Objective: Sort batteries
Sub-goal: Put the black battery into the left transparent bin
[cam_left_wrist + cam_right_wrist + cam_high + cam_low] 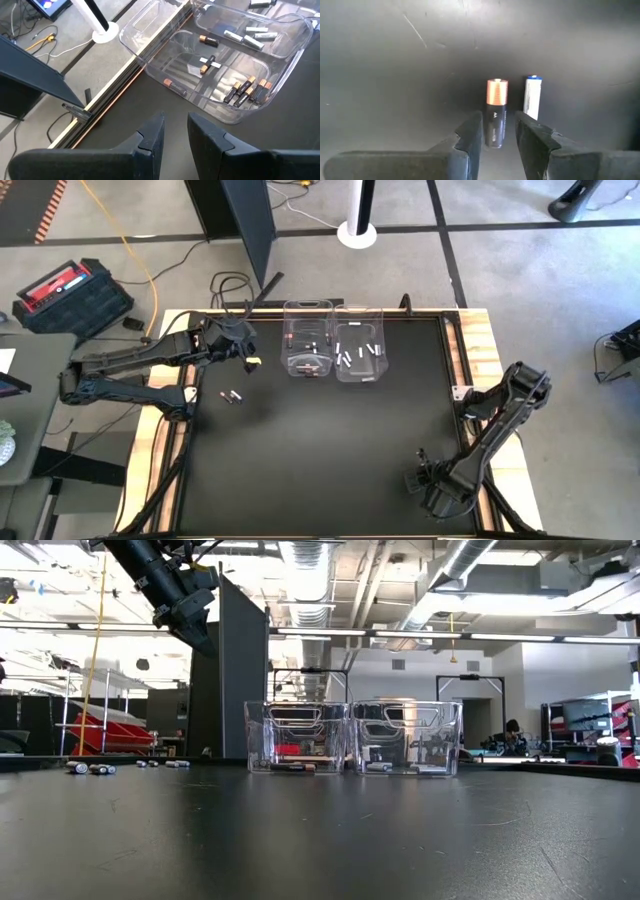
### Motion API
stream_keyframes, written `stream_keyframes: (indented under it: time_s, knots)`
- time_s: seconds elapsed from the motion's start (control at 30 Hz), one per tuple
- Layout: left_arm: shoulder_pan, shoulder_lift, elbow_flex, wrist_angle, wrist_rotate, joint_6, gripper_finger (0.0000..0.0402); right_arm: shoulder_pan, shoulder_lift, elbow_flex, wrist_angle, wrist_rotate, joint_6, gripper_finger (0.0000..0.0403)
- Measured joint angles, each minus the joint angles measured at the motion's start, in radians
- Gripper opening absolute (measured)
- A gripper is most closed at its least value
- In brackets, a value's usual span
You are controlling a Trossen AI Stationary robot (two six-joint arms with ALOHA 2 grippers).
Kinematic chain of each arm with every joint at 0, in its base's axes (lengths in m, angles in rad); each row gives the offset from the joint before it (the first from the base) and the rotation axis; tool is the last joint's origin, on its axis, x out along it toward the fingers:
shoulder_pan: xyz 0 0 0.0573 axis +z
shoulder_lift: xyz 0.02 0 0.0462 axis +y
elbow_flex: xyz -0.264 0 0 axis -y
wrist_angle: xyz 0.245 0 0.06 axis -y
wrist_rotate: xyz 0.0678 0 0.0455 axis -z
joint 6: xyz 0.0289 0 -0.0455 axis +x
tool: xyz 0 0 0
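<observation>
While the left gripper (247,340) hangs at the high view's upper left beside two clear bins (333,340), jaws narrowly apart and empty, dark batteries (310,367) lie in the left bin, white cells (352,356) in the right and loose cells (231,395) below that gripper, apparently not yet sorted. Seen low, the bins stand mid-frame on a black mat (320,840) before a workshop. At the right wrist, the right gripper (498,131), down on the mat, straddles a copper-capped cell (496,112), not visibly clamped, with a white cell (532,96) just beside.

Industrial lab: exposed ceiling ducts (310,565), concrete floor (520,270), taped lines, equipment racks (100,710)
</observation>
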State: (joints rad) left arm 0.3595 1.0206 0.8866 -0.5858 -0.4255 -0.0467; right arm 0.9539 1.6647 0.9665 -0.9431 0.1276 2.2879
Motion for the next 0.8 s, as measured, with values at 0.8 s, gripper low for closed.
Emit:
stream_keyframes:
  time_s: [0.8]
  knots:
    - [0.0,0.0,0.0,0.001,0.0,0.032,0.0082,-0.087,0.111,0.0,0.081,-0.062,-0.069,0.0082]
